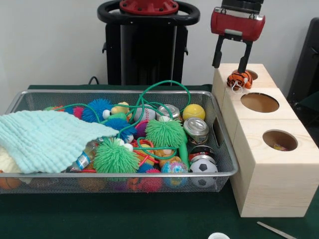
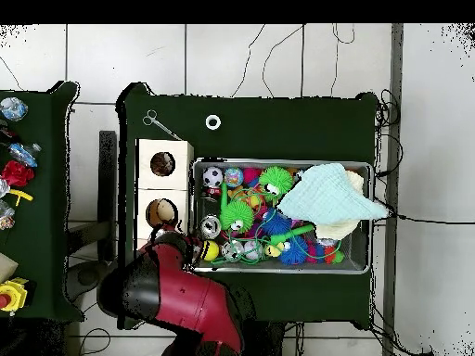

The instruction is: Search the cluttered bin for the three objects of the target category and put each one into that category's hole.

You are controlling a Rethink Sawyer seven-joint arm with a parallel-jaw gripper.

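Observation:
My gripper (image 1: 230, 67) hangs open over the far block of the wooden box (image 1: 271, 169), its two black fingers (image 1: 217, 54) spread apart. Just under the right finger, an orange striped tiger toy (image 1: 239, 78) lies on the block's top beside the far hole (image 1: 252, 74), touching neither finger. The middle hole (image 1: 259, 102) and near hole (image 1: 279, 140) stand uncovered. The mesh bin (image 1: 225, 149) to the left holds green spiky balls (image 1: 115, 156), a blue one (image 1: 96, 109), a yellow ball (image 1: 193, 112), a soccer ball (image 1: 203, 166) and tin cans (image 1: 196, 128). In the overhead view the arm (image 2: 181, 292) hides the gripper and the toy.
A pale blue cloth (image 1: 47, 139) covers the bin's left part, and a green cord (image 1: 164, 87) loops above the clutter. Scissors (image 2: 160, 123) and a white ring (image 2: 212, 121) lie on the green table past the box. A side table (image 2: 19, 185) carries more toys.

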